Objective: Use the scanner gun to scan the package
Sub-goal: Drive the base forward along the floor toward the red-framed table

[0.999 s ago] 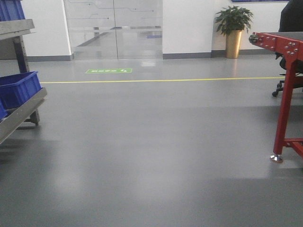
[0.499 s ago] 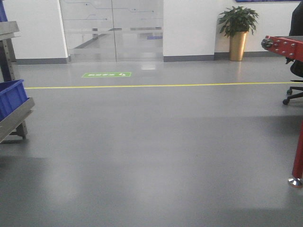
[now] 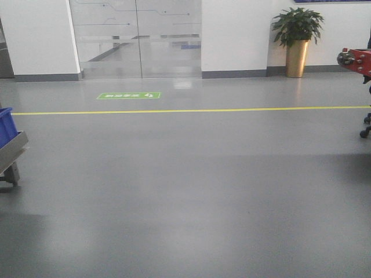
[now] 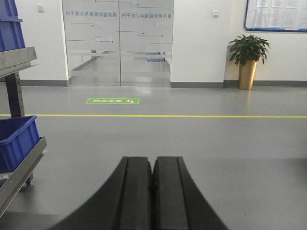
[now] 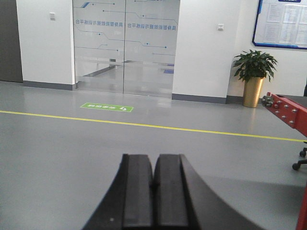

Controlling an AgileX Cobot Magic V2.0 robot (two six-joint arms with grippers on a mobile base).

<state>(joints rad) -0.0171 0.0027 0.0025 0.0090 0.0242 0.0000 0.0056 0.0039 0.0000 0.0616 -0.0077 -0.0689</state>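
The package and the scanner gun are out of view in every frame. My left gripper (image 4: 152,160) points out over bare grey floor, its two black fingers pressed together with nothing between them. My right gripper (image 5: 154,158) is likewise shut on nothing, aimed at the floor toward the glass doors. Neither gripper shows in the front view.
A metal rack with blue bins (image 4: 17,141) stands at the left, its edge (image 3: 8,145) just visible in the front view. A red conveyor frame (image 5: 288,110) and an office chair's wheel (image 3: 365,132) are at the right. Ahead: yellow floor line (image 3: 191,110), glass doors (image 3: 136,37), potted plant (image 3: 297,40).
The front view has moved forward: the blue-bin rack slid off toward the left edge and the red conveyor frame toward the right edge, while doors and plant grew nearer.
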